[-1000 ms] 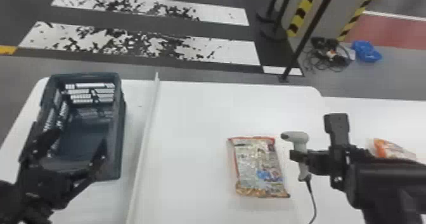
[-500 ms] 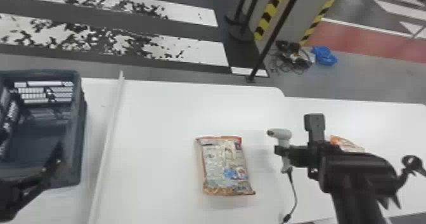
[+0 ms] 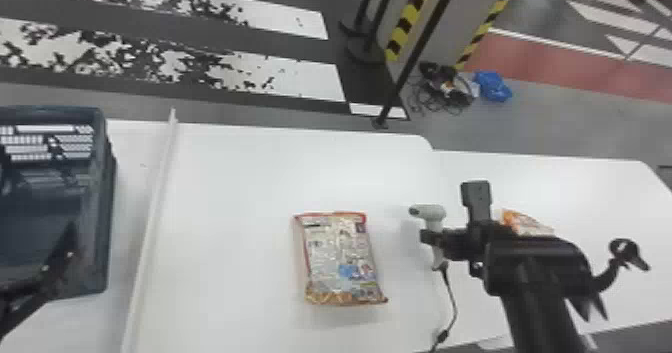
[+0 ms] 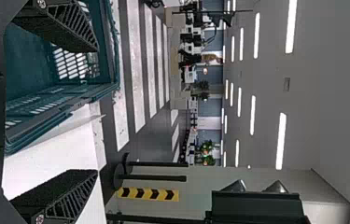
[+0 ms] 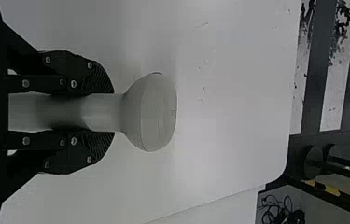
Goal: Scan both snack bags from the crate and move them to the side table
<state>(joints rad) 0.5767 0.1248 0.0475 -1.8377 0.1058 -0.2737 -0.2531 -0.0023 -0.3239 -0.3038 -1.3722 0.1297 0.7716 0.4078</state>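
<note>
In the head view my right gripper (image 3: 434,238) holds the grey-white scanner (image 3: 428,213) upright at the table's right part; in the right wrist view my right gripper (image 5: 93,113) is shut on the handle of the scanner (image 5: 156,112). One snack bag (image 3: 340,259) lies flat on the white table, left of the scanner. Another orange snack bag (image 3: 525,223) lies on the side table (image 3: 600,197), partly behind the right arm. My left gripper (image 3: 65,257) is over the crate (image 3: 107,217) at the left edge. From the left wrist, the left gripper (image 4: 95,112) stands open beside the crate (image 4: 65,98).
A raised white strip (image 3: 150,222) runs across the table between crate and bag. The scanner's cable (image 3: 452,302) trails to the front edge. Beyond the tables are a black post (image 3: 415,52) and cables (image 3: 445,89) on the floor.
The head view has turned to the right, so crate, bag and scanner appear farther left and more of the side table shows. The scanner remains in my right gripper.
</note>
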